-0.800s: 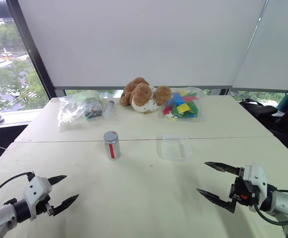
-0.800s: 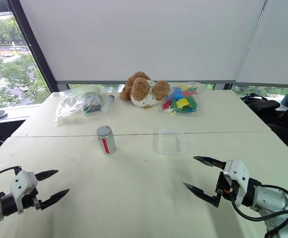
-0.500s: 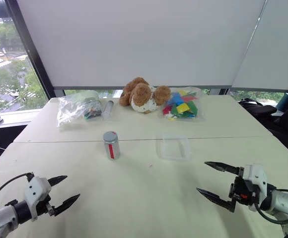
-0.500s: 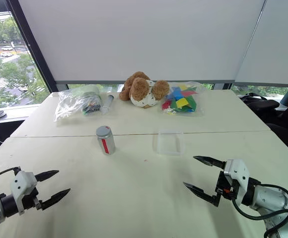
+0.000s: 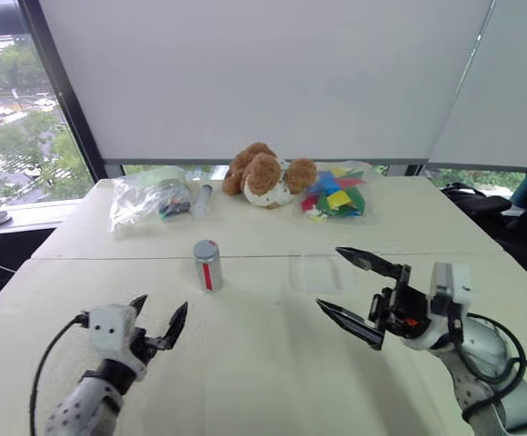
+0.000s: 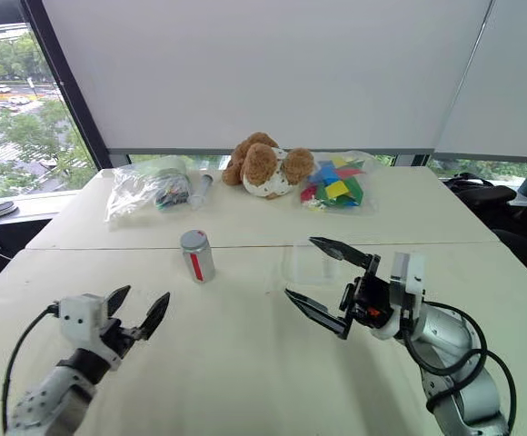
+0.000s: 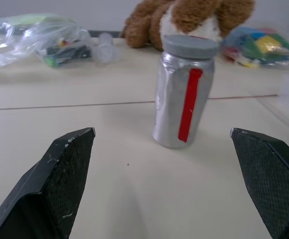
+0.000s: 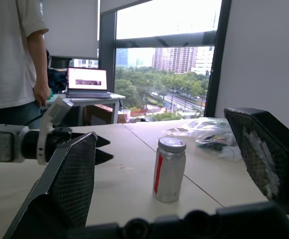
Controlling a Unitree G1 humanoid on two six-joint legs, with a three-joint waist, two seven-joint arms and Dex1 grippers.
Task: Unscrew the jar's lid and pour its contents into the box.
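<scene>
a: status on the jar job?
b: nothing done yet. jar [image 5: 207, 264] stands upright mid-table with the lid [image 5: 206, 248] on, no sign of it loosened. box [image 5: 319, 272] sits just off to its right, looks empty as far as i can tell. contents not visible, presumably inside

a: grippers?
b: left gripper [image 5: 157, 320] has its jaws spread, holds nothing, lined up on the jar but short of it. right gripper [image 5: 352, 287] also spread wide and empty, hovering in front of the box, aimed across toward the jar

a: room to work?
b: plenty. bare table around the jar on all sides. bags [image 5: 147, 196], clear tube [image 5: 201, 195] and stuffed toy [image 5: 265, 173] are along the far edge, well apart. main thing to watch, i'd say, is the right arm clipping the box
</scene>
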